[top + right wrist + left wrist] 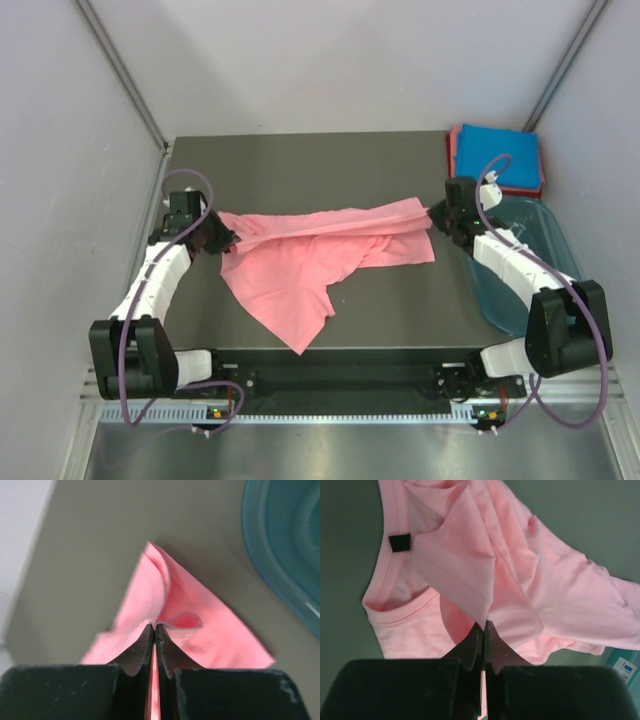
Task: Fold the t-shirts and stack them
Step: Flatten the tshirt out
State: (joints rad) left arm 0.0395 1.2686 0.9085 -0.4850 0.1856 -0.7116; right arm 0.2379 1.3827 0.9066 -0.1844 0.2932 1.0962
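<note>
Salmon-pink t-shirt [290, 280] lies crumpled on the table [300, 170], loose tail toward the near edge. The step in hand appears to be spreading: the left gripper [218, 240] is clamped on cloth beside the collar [395, 605], and the right gripper [437, 212] is clamped on the opposite end, next to the teal tub [520, 280]. Next, you likely draw both ends apart and lay the shirt flat before folding. At the far right corner, the blue t-shirt [500, 150] sits folded on the reddish-pink t-shirt [454, 155].

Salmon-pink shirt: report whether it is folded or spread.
Spread, not folded: the salmon-pink shirt lies rumpled across the table, pinched at opposite ends by the left gripper and right gripper.
</note>
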